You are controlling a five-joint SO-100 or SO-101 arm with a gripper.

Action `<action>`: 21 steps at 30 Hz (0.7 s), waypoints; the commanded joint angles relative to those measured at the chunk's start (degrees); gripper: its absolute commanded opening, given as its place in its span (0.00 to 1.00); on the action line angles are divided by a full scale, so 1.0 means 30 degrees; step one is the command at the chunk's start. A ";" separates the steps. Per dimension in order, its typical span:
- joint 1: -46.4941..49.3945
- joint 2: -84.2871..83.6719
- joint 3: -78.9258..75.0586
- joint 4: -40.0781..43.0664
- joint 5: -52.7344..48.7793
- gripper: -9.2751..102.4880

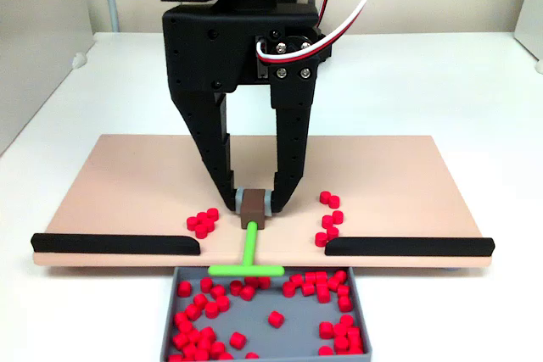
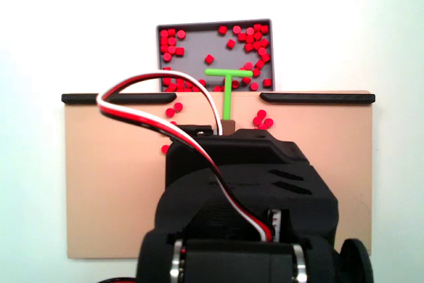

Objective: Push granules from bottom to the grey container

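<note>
Jaws pinching the green pusher [image 1: 247, 264], the gripper [image 1: 253, 203] has most granules [image 1: 204, 333] inside the grey container [image 1: 373, 336]; small clusters [image 1: 203, 222] remain on the board [image 1: 127, 184].

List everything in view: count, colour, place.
granules: many, red, mostly inside the tray; small clusters on the board either side of the gap
grey container: one, grey, against the board's slotted edge
pusher: one, green T with brown block, crossbar over the tray
black strips: two, black, along the board edge, gap between
board: one, peach, on the table
table: one, white
gripper: one, black, fingers shut on the pusher's block
</note>
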 commanded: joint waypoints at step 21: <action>-0.0615 0.7178 0.0908 0.4951 -0.0410 0.08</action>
